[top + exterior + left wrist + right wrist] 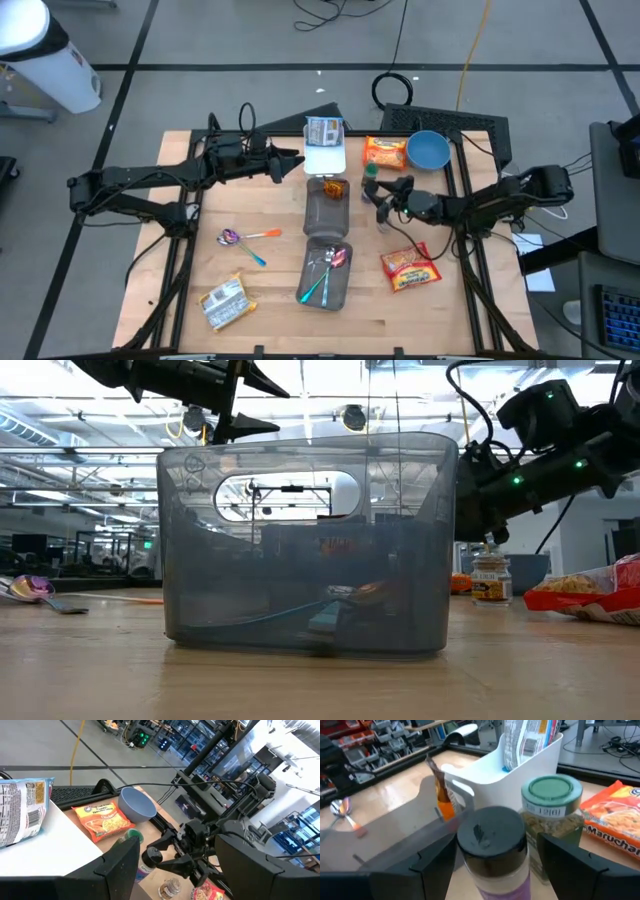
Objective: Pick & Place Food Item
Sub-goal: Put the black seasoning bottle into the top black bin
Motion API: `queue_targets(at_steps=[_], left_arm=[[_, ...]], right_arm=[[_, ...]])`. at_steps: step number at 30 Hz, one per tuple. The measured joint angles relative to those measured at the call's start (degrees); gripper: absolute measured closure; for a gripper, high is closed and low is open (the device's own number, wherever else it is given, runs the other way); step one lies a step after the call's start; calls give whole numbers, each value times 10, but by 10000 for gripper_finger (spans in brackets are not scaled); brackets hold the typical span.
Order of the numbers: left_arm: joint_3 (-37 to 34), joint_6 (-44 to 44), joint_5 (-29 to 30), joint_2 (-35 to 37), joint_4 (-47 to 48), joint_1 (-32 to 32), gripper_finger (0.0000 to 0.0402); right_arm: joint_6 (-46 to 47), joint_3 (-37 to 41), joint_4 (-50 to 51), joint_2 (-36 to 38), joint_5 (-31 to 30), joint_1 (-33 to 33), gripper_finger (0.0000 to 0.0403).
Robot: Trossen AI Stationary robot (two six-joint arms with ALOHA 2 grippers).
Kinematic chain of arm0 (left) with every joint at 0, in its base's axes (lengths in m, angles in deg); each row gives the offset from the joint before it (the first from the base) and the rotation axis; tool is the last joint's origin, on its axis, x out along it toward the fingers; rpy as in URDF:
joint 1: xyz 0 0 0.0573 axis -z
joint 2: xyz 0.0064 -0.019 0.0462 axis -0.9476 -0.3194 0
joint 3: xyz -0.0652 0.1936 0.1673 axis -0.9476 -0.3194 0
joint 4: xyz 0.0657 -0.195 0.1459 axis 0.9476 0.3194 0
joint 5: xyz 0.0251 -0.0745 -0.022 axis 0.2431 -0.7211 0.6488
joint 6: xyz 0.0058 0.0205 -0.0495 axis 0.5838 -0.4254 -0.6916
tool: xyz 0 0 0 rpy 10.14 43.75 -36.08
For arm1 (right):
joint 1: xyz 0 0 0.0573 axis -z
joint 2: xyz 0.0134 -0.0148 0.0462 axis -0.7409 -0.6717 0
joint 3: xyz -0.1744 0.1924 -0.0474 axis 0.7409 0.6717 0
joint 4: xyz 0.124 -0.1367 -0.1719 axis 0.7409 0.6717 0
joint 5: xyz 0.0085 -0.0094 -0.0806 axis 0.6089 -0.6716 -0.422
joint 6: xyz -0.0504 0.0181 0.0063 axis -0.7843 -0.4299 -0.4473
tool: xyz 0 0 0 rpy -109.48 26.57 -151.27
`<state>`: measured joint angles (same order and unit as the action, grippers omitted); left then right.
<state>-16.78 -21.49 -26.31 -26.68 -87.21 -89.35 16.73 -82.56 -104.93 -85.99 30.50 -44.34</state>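
Item: black-capped jar (492, 852), upright on counter (270, 300) beside green-lidded jar (551, 815). Rigid, smooth, likely slippery (probably glass); grip body below cap. Right tool (492, 870) spread, straddling it. Left tool (298, 163) spread, just left of white bin (325, 160).

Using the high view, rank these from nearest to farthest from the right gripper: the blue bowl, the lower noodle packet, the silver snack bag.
From the right gripper, open by the spice jars:
1. Blue bowl, at the table's far edge, beyond the gripper.
2. Lower noodle packet, toward the near edge, on the right arm's side. These two are fairly close; the bowl looks slightly nearer.
3. Silver snack bag, at the near corner on the left arm's side, clearly farthest.
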Motion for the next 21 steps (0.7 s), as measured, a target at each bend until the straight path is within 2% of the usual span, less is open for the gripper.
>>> queue_targets(at_steps=[9, 18, 21], left_arm=[[0, 2, 0, 0, 2, 0, 133], [0, 2, 0, 0, 14, 0, 133], [0, 6, 0, 0, 13, 0, 133]], right_arm=[[-6, 0, -3, -2, 1, 14, 139], [-9, 0, -3, -2, 4, 15, 204], [-11, 0, -4, -2, 17, 15, 212]])
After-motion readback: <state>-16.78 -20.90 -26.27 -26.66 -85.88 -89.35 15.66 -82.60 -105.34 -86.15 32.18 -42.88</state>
